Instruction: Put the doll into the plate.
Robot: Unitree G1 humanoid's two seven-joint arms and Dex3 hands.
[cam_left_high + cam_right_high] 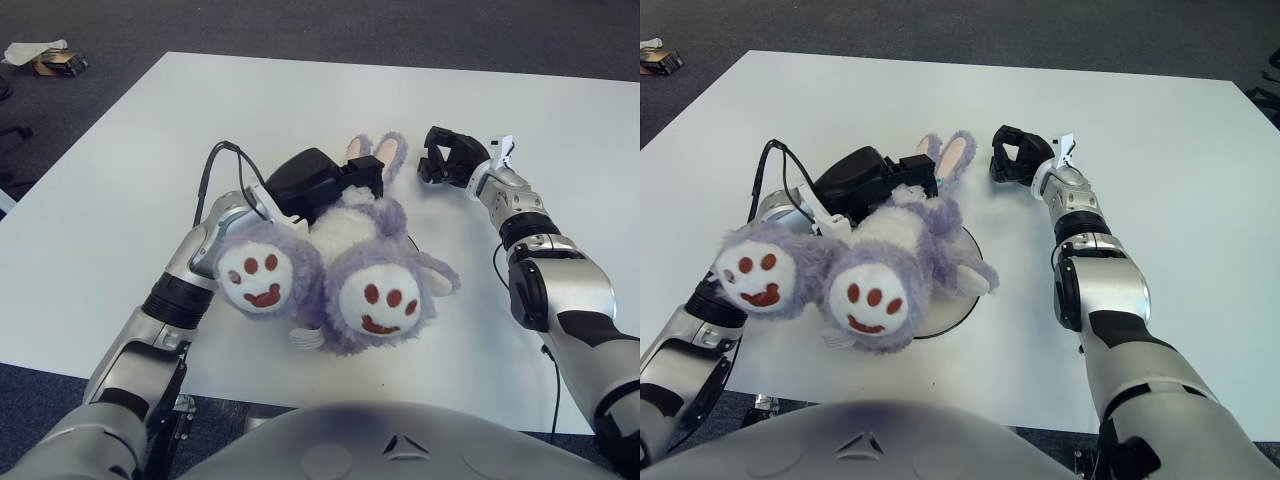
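Observation:
The doll (350, 250) is a purple and white plush bunny. It lies on its back with its two round feet toward me and its ears (375, 152) pointing away. It lies over a white plate (962, 292), of which only the right rim shows under its body. My left hand (312, 180) is black and is closed on the doll's upper body, near the head. My right hand (452, 158) shows to the right of the ears, apart from the doll, with its fingers curled and holding nothing.
The white table (120, 200) reaches past the doll on all sides; its near edge runs just below the doll's feet. A black cable (212, 170) loops up from my left forearm. Small clutter (45, 57) lies on the dark floor at far left.

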